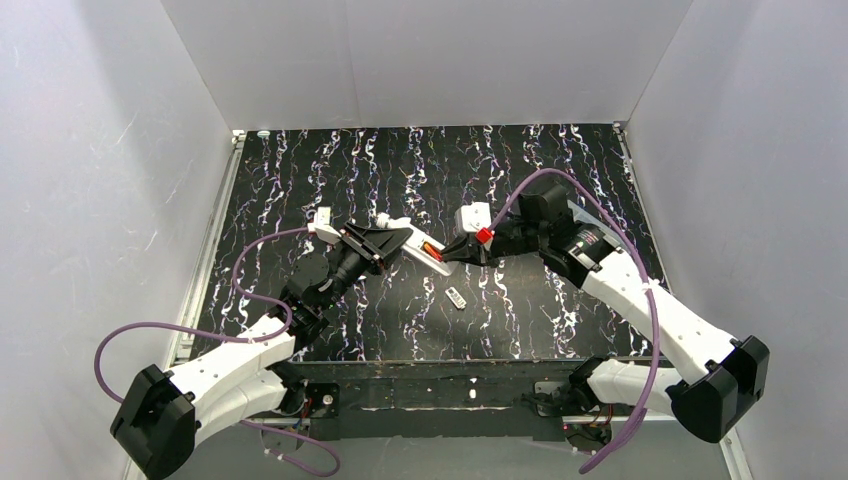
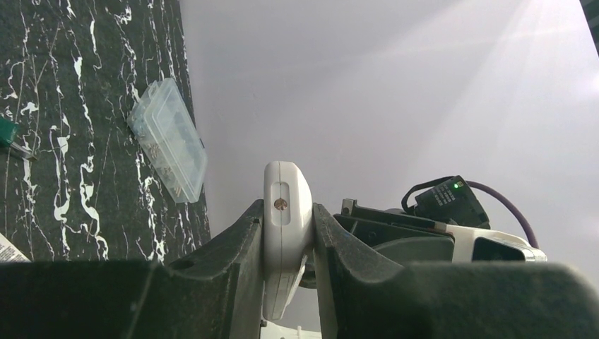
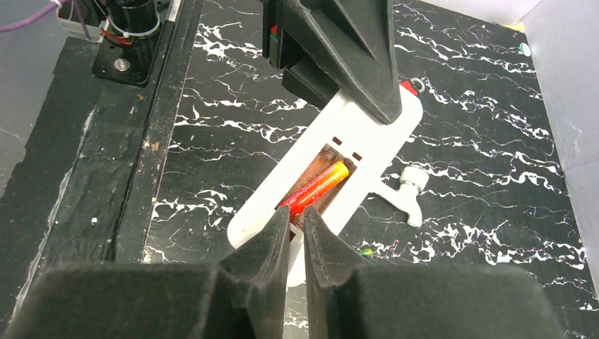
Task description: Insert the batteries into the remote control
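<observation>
The white remote control [image 1: 412,243] is held off the table, back side up, by my left gripper [image 1: 398,238], which is shut on its far end. In the left wrist view the remote [image 2: 286,219] stands edge-on between the fingers. The right wrist view shows the open battery bay with one red-orange battery [image 3: 319,186] lying in it. My right gripper [image 3: 297,220] is almost closed, its tips pinching the near end of that battery. No other battery is in view.
A small flat cover plate [image 1: 456,297] lies on the table in front of the remote. A clear plastic box [image 2: 169,138] and a green screwdriver handle [image 2: 7,131] lie on the mat. A white T-shaped piece [image 3: 406,188] lies beyond the remote.
</observation>
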